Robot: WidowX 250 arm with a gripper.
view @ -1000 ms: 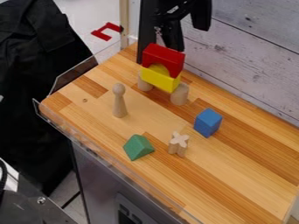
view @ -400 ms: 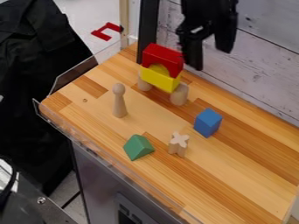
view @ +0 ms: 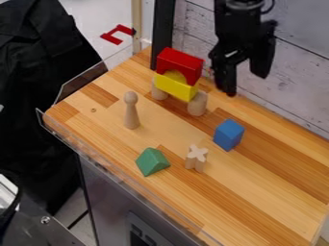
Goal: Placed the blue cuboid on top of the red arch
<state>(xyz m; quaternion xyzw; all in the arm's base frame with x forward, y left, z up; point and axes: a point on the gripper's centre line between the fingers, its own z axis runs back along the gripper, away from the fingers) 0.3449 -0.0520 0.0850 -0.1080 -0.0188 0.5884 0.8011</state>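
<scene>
Blue cuboid (view: 229, 135) stood on wooden counter (view: 276, 187), below gripper (view: 243, 83) in camera view. Fingers hung wide apart, nothing between. Red arch (view: 179, 61) sat beside gripper, atop yellow block (view: 175, 87). Cuboid looked light, rigid, perhaps slightly slick; opposite upright faces seemed best hold.

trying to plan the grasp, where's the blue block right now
In the camera view, the blue block sits on the wooden table, right of centre in the picture, just up and right of the small x-shaped wooden piece.
</scene>
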